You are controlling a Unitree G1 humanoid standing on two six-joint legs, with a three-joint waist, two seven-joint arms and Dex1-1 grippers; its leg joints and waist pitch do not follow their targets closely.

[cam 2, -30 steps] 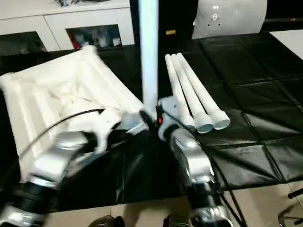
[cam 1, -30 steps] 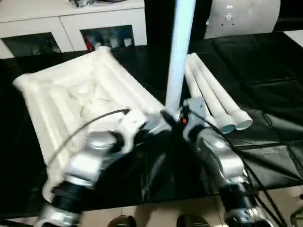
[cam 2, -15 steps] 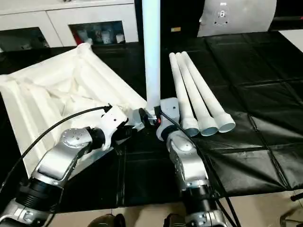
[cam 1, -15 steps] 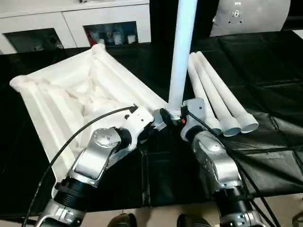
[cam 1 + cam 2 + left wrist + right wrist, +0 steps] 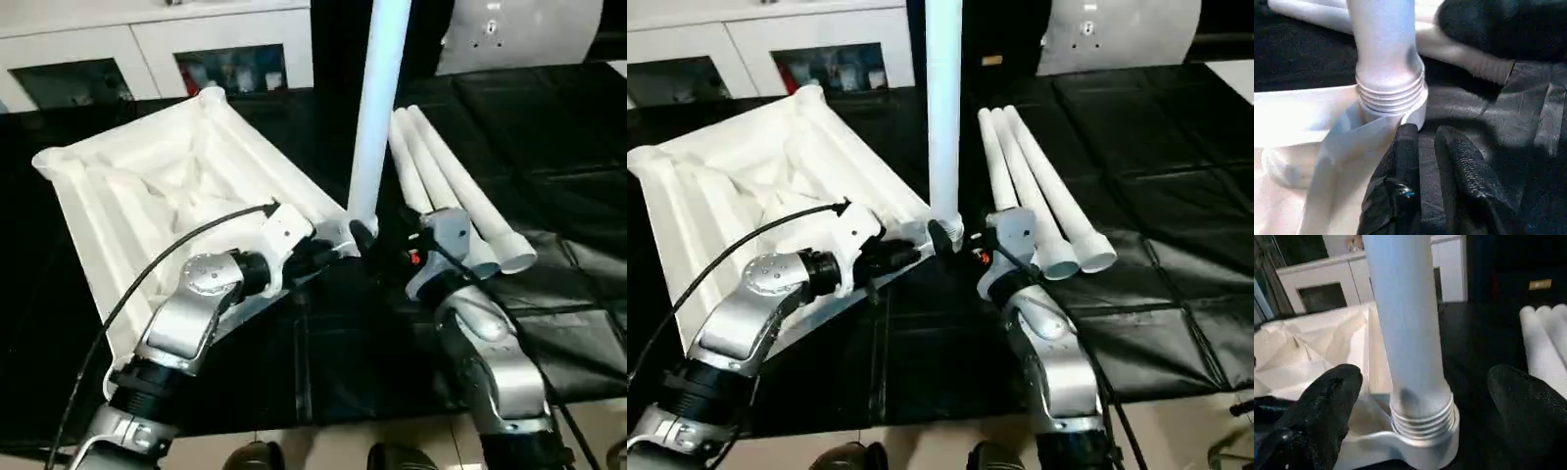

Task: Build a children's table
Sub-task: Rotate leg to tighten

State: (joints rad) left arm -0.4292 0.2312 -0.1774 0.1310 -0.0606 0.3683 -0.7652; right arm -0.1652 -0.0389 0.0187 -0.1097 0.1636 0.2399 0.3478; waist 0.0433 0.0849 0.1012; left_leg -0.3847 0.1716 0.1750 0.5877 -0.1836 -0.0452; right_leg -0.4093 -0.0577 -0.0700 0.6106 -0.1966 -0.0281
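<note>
The white table top [image 5: 167, 186] lies upside down on the black mat, ribbed side up. One white leg [image 5: 377, 108] stands upright with its threaded end in the near right corner socket [image 5: 1425, 440]. Three more legs [image 5: 451, 191] lie side by side on the mat to the right. My left gripper [image 5: 1425, 142] is low beside that socket with its black fingers [image 5: 1405, 147] a narrow gap apart and nothing between them. My right gripper [image 5: 1422, 377] is wide open, one finger on each side of the upright leg and clear of it.
A white cabinet [image 5: 147, 49] with glass-fronted shelves runs along the back. A pale grey rounded object [image 5: 519, 34] stands at the back right. The black mat [image 5: 549, 127] has taped seams and ends at a light floor near me.
My right gripper has opened wide and risen a little, still astride the leg. The left fingers have parted slightly. The leg stays upright in the socket.
</note>
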